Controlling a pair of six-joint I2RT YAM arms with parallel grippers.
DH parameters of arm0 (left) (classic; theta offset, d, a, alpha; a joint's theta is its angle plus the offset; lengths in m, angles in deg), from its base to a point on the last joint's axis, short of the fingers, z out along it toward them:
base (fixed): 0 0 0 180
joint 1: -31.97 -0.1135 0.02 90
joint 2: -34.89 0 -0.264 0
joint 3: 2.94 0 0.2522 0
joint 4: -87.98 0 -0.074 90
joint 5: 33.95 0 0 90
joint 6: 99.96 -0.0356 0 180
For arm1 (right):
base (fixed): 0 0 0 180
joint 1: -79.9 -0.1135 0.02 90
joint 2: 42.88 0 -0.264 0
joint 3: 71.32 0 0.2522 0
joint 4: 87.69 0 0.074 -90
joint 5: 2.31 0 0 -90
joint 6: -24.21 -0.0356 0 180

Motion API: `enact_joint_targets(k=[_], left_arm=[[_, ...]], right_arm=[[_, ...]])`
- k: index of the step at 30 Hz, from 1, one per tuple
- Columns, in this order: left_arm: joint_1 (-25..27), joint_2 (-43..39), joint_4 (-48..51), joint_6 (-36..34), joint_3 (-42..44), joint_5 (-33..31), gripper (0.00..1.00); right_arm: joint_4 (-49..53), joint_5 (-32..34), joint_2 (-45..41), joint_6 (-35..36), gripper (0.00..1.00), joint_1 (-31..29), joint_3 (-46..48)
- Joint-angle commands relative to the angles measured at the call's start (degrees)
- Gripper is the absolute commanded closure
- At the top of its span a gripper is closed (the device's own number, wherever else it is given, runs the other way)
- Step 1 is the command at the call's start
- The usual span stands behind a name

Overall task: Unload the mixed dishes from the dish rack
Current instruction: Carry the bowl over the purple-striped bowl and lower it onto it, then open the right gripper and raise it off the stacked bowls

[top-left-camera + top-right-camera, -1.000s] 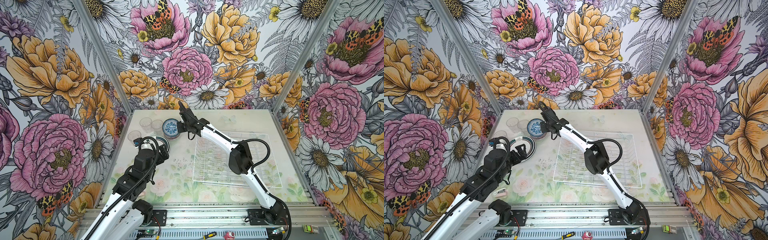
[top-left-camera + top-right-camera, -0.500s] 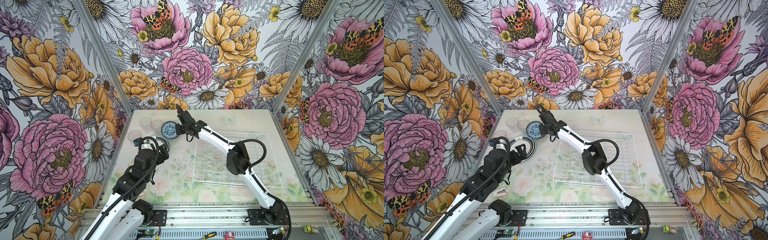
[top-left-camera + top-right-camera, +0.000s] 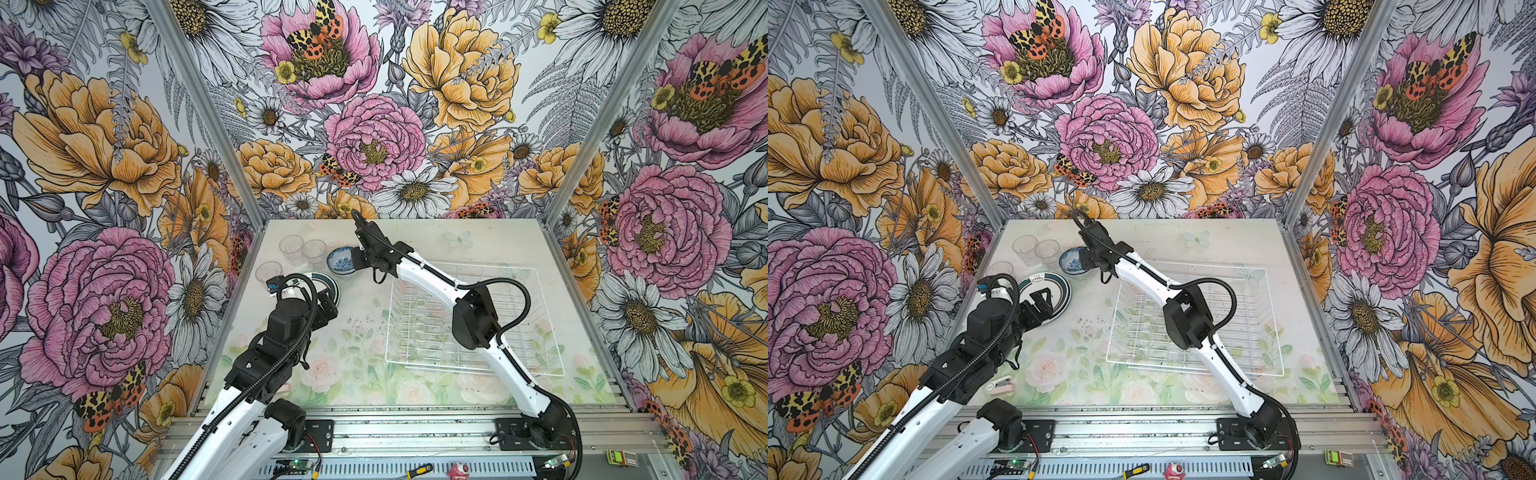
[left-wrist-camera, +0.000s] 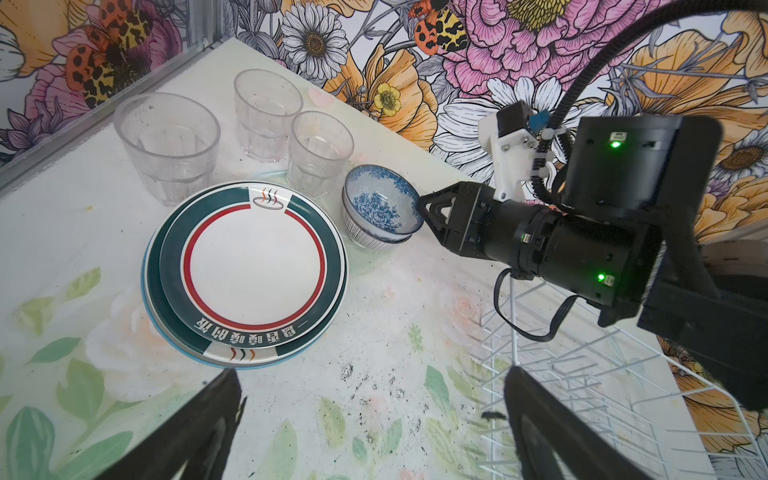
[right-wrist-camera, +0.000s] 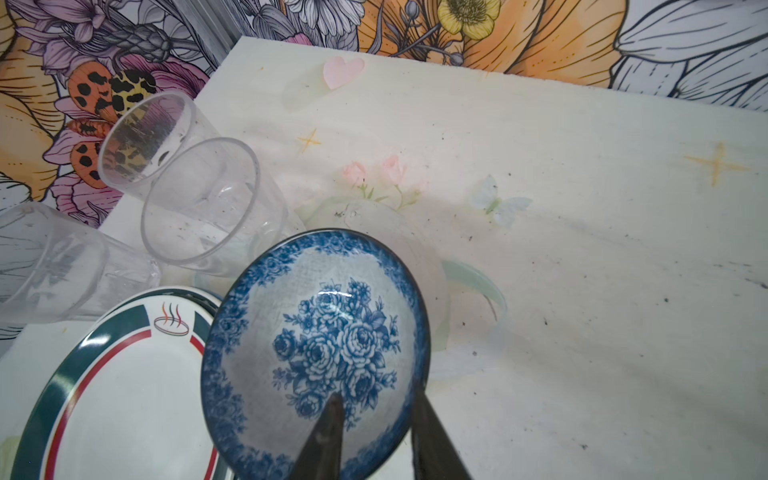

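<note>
The small blue-patterned bowl sits nested in a second, striped bowl at the far left of the table. My right gripper straddles its near rim, one finger inside and one outside, open with a gap wider than the rim. Beside the bowls lie stacked dark-rimmed plates and three clear tumblers. My left gripper hangs wide open over bare table between the plates and the dish rack. No dishes show in the rack.
The right arm's forearm and elbow span the rack's left half. A small pink-and-white object lies by the left arm's base. Flowered walls close off the back and both sides. A screwdriver rests on the front rail.
My right gripper has lowered the blue bowl into the striped one and its jaws have parted from the rim. The left arm has not moved.
</note>
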Motion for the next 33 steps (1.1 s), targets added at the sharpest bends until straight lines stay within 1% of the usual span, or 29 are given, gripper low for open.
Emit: enact_joint_targets(k=[1,3,6,10,12,15,18,22,23,25,27,29,31,33], left_arm=[[-0.6,-0.7,-0.7,-0.1,0.5,-1.1,0.01],[-0.7,-0.6,-0.6,-0.2,0.6,-1.1,0.01],[-0.8,-0.9,-0.6,-0.1,0.2,-1.1,0.01],[-0.8,-0.7,-1.3,-0.5,0.0,-1.0,0.01],[-0.8,-0.3,-2.1,-1.1,0.1,-0.2,0.01],[-0.8,1.2,-3.0,-1.7,-0.2,1.2,0.01],[-0.6,2.8,-4.7,-2.1,-0.1,3.3,0.01],[0.2,4.2,-7.1,-2.7,0.6,5.1,0.01],[0.6,4.3,-7.6,-2.9,1.0,5.0,0.01],[1.2,4.5,-8.9,-3.1,1.7,4.8,0.01],[1.7,5.3,-10.5,-3.4,2.4,5.6,0.01],[1.8,7.2,-11.7,-4.1,2.2,7.3,0.01],[2.1,9.5,-12.3,-4.6,1.4,8.8,0.01],[2.6,11.4,-13.1,-5.0,0.8,9.2,0.01]], right_arm=[[-1.7,-1.6,-0.7,0.6,0.56,-0.2,-2.3],[-1.4,-2.1,-2.4,1.0,0.53,0.2,-2.2],[-0.4,-2.3,-6.9,1.7,0.46,1.6,-1.4],[-0.2,-2.0,-17.1,1.6,0.4,5.0,6.1],[-0.3,0.5,-22.9,2.0,0.37,7.1,12.9],[-0.4,5.3,-33.8,2.3,0.33,10.9,25.5],[-0.9,8.8,-45.4,0.9,0.29,15.9,40.9],[-0.8,13.6,-62.0,-1.7,0.24,25.8,62.3],[-0.8,15.0,-66.8,-2.6,0.2,28.5,67.6],[-0.8,16.8,-74.6,-2.9,0.12,33.7,75.3],[-0.6,15.6,-80.1,-2.6,0.11,39.6,80.8],[-0.4,9.7,-83.4,-2.9,0.11,46.1,85.3],[-0.5,4.1,-84.6,-3.0,0.11,49.9,88.0],[0.1,-0.4,-83.6,-2.2,0.12,52.0,89.1]])
